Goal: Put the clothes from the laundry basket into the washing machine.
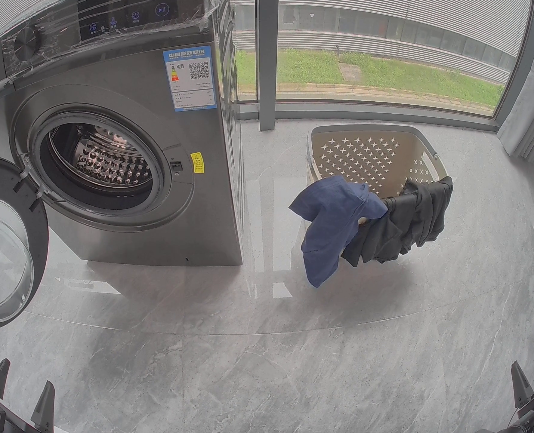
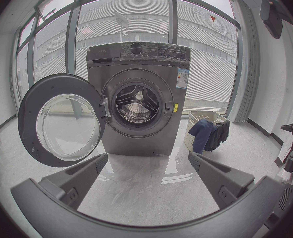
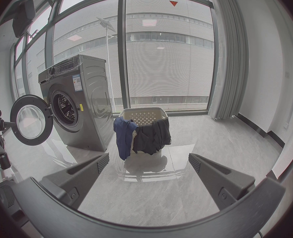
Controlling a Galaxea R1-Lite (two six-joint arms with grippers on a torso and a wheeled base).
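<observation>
The laundry basket (image 1: 363, 151) is standing on the floor at its window edge, just beside the washing machine (image 1: 128, 151), whose door (image 1: 5, 242) is hanging open. A blue garment (image 1: 330, 224) and a dark garment (image 1: 411, 218) are draping over the basket's near rim. The left hand (image 2: 146, 156) and right hand (image 3: 148, 157) are hovering well apart from them, both spread wide and gripping nothing.

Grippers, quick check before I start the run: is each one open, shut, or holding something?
Left gripper: open, holding nothing.
Right gripper: open, holding nothing.
</observation>
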